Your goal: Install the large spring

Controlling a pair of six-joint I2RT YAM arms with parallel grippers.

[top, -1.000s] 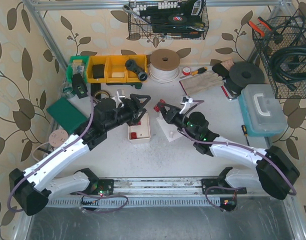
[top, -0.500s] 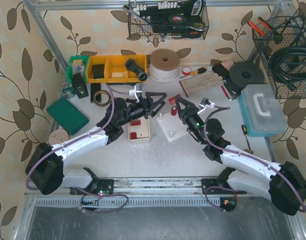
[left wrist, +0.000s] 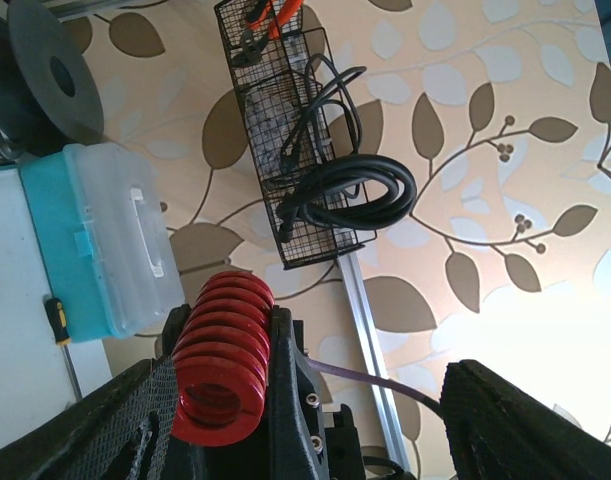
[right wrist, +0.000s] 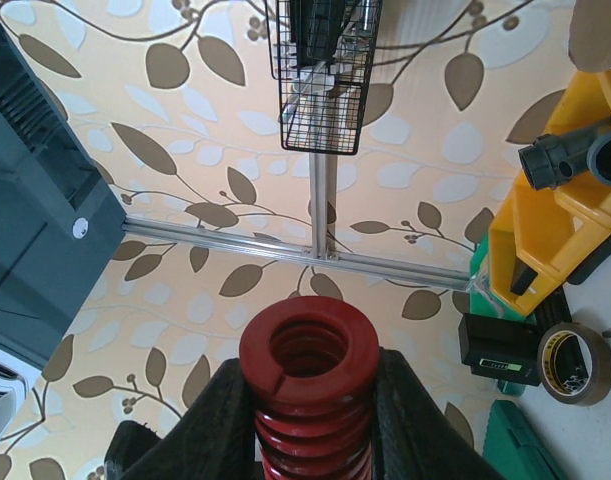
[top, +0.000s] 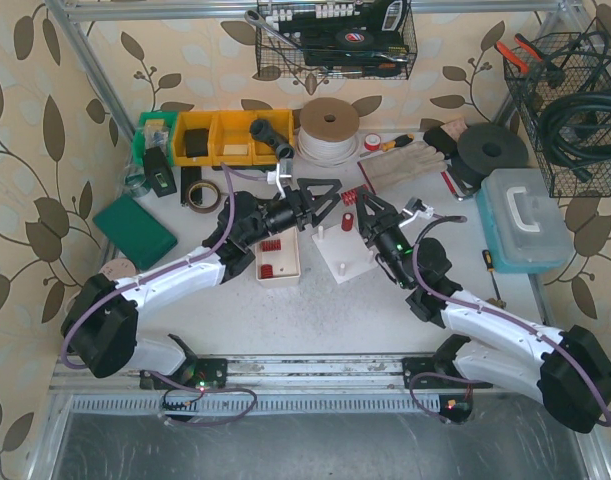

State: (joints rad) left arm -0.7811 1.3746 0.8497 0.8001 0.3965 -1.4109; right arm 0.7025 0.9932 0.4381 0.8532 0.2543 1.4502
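The large red spring [top: 350,197] is clamped between the fingers of my right gripper [top: 359,206], held in the air above the far edge of the white base plate [top: 349,262]. In the right wrist view the spring [right wrist: 307,385] stands end-on between the two black fingers [right wrist: 217,420]. My left gripper [top: 328,199] is open and empty, its tips just left of the spring. In the left wrist view the spring [left wrist: 221,362] sits near my left gripper's [left wrist: 305,430] left finger [left wrist: 95,430], still held by the right gripper's fingers.
A white box [top: 277,270] with small red springs lies left of the base plate, under the left arm. Yellow bins [top: 220,137], a tape roll [top: 199,194] and a wire coil [top: 328,127] are at the back. A teal case [top: 523,220] stands at the right, a green box [top: 135,230] at the left.
Both grippers have shifted right and slightly farther back. The right gripper still holds the spring. The left gripper has closed in on the spring from the left, staying open.
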